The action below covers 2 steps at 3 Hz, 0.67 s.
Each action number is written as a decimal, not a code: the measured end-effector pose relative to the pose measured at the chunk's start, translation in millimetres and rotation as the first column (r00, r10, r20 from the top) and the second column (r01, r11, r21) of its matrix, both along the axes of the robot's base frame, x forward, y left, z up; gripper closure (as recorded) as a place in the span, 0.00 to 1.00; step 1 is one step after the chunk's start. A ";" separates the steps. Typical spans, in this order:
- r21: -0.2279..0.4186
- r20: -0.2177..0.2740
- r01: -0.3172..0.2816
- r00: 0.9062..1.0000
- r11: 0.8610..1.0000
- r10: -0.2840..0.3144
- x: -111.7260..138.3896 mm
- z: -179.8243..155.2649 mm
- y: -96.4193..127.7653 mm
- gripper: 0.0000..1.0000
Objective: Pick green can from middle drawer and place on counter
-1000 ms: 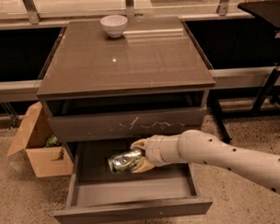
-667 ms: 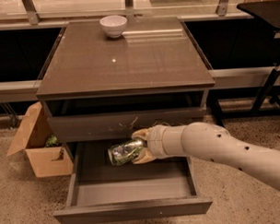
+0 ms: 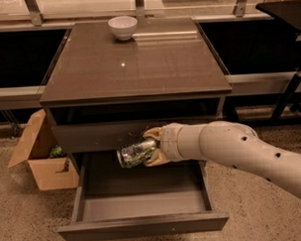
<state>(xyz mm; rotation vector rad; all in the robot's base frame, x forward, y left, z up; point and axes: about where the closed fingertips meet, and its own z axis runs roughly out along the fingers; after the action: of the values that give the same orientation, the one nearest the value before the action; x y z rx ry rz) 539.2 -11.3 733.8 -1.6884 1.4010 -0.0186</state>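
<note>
The green can (image 3: 135, 153), mottled green and silver, lies on its side in my gripper (image 3: 150, 147), which is shut on it. The gripper holds the can in the air above the open middle drawer (image 3: 143, 202), level with the scratched drawer front above it. My white arm (image 3: 241, 151) reaches in from the right. The drawer's grey floor is bare. The counter (image 3: 133, 63), the glossy grey-brown cabinet top, lies above and behind the can.
A white bowl (image 3: 122, 27) stands at the counter's back edge. An open cardboard box (image 3: 40, 156) with a dull green lump (image 3: 56, 151) sits on the floor at the left. Black table legs (image 3: 293, 95) stand at the right.
The gripper has lifted the can up out of the drawer, from near the drawer floor to the height of the scratched drawer front.
</note>
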 end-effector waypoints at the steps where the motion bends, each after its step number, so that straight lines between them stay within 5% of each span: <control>1: 0.044 0.088 0.124 0.988 0.991 -0.128 19.4 50.9 -35.6 1.00; 2: 0.063 0.157 0.192 0.967 0.979 -0.199 29.7 93.4 -60.6 1.00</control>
<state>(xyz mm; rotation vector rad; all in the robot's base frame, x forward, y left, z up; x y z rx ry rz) 568.9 -72.0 827.2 -1.4696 1.4276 -0.2276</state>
